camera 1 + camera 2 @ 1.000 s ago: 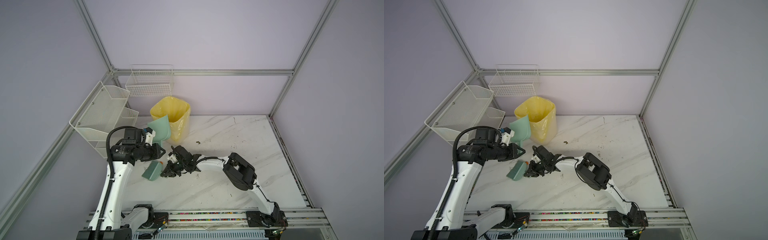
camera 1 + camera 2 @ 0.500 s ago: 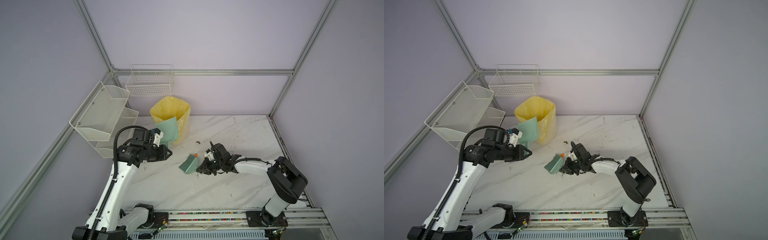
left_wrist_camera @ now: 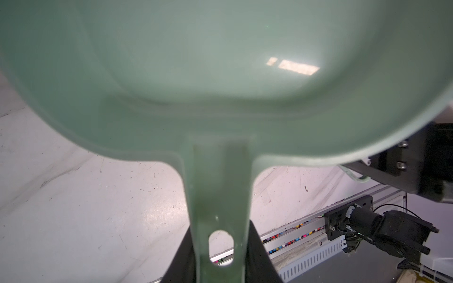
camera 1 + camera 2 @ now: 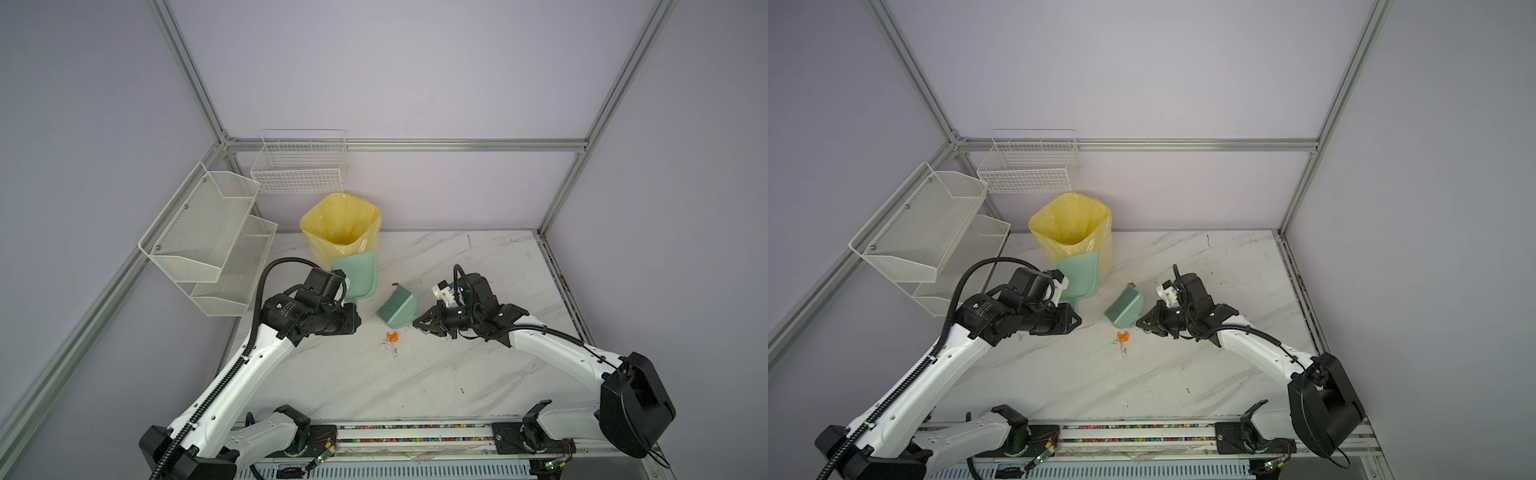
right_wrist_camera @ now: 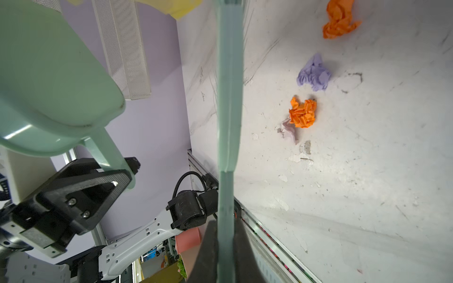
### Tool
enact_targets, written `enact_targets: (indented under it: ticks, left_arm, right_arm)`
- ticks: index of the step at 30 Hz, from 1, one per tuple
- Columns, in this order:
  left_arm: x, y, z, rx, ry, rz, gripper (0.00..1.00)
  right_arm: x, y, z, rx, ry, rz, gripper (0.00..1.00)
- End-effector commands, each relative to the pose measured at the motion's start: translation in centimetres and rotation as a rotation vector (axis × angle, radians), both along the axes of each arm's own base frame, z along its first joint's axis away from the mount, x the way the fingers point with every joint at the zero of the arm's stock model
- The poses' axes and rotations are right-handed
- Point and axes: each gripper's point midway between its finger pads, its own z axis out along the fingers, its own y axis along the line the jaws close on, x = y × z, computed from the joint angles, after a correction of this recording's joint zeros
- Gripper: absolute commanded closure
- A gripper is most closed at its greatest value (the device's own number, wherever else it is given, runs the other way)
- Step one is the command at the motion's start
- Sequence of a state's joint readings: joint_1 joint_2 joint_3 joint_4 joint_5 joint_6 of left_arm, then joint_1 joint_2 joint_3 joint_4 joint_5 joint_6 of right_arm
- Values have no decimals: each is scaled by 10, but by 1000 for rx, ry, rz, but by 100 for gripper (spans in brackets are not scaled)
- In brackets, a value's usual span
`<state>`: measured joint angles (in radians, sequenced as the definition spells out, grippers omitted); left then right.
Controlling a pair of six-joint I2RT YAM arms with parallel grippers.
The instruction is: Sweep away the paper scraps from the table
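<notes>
The paper scraps (image 5: pixel 302 112) lie loose on the surface (image 4: pixel 415 382) near its middle, between my 2 arms. My right wrist view shows 4 wads, 2 orange and 2 lilac, in a ragged line; 1 pale wad touches an orange one and the rest sit apart. Small torn flecks are scattered near them.

Just beyond the scraps is the green brush (image 4: pixel 397 309), its handle clamped in my right hand (image 4: pixel 419 325). The bristles seem turned away from the wads, and I cannot tell whether the brush touches the surface. My left hand (image 4: pixel 353 320) is closed narrow on the handle of the dustpan (image 4: pixel 357 274). I hold the pan raised and tipped on end just beside the yellow-lined bin (image 4: pixel 340 224), well apart from the scraps.

As I judge it, the main risk is timing — if I sweep while the pan is up by the bin, nothing is there to catch the wads. They look light, so a quick stroke could flick them apart or send them off the front edge onto the rail. The brush also has to come round so its bristles meet the paper, and a slim handle could twist in my grip while I turn it. If I set the pan down with its lip off the surface, the wads would slide under it
</notes>
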<state>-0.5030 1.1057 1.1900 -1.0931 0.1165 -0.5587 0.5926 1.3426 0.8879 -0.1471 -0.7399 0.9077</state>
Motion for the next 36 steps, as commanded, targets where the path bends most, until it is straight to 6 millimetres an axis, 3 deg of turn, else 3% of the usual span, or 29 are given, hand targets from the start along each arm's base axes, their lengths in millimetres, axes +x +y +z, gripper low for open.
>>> enact_targets:
  ticks: [1, 5, 9, 14, 20, 28, 36]
  left_arm:
    - [-4, 0, -16, 39, 9, 38, 100]
    - [-16, -6, -30, 61, 35, 27, 100]
    - [-26, -13, -39, 75, 53, -5, 100]
    - [-39, -11, -52, 85, 92, -20, 100]
    - [-60, -2, -66, 88, 152, -24, 100]
    - [-82, -3, -85, 88, 252, -48, 100]
    - [-94, -7, -97, 124, 310, -91, 100]
  right_arm:
    - [11, -12, 12, -47, -67, 3, 100]
    - [31, -26, 19, -157, -143, -22, 100]
    - [45, -34, 10, -274, -168, -24, 100]
    - [55, -42, 2, -371, -195, -27, 100]
    - [70, -68, -12, -581, -248, -43, 100]
    - [95, -91, -2, -770, -398, -81, 100]
    - [98, -73, -21, -890, -421, 39, 100]
